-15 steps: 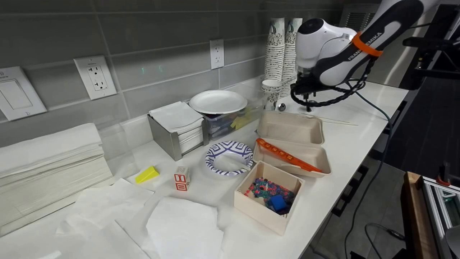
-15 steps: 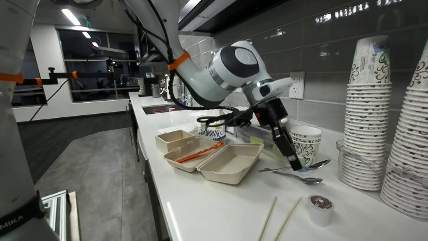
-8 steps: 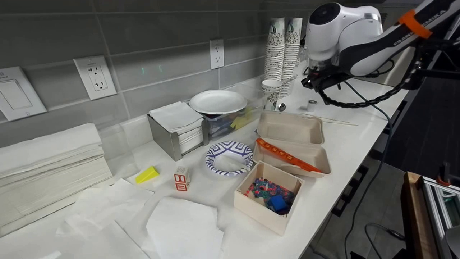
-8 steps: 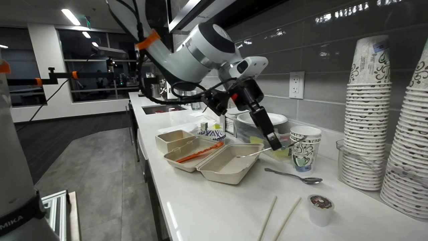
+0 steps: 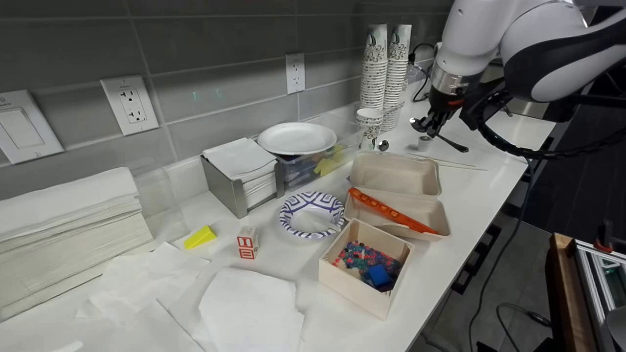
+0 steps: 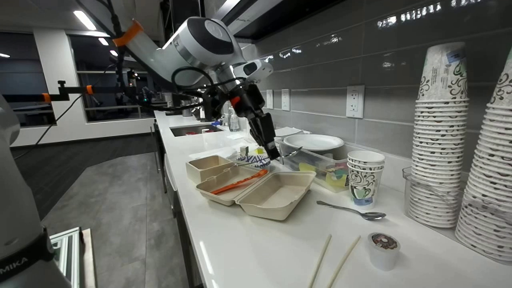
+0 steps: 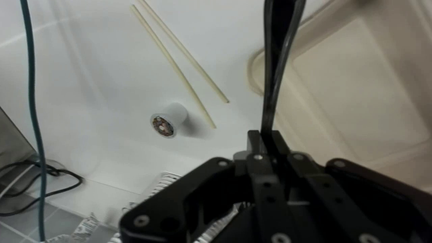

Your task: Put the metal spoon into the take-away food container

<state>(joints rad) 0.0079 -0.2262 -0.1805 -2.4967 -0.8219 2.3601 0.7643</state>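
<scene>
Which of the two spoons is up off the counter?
The held spoon, clamped in the gripper; the other spoon lies on the counter, near the short cup stack.

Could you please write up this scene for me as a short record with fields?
Take-away food container: open, on the counter
Container contents: orange strip lying across the half nearest the pale box
Inside pale box: colourful bits, blue block
Gripper: closed on the metal spoon
Metal spoon position: raised above the counter, not yet in the container
Also on counter: second spoon, two pale sticks, white pod
</scene>
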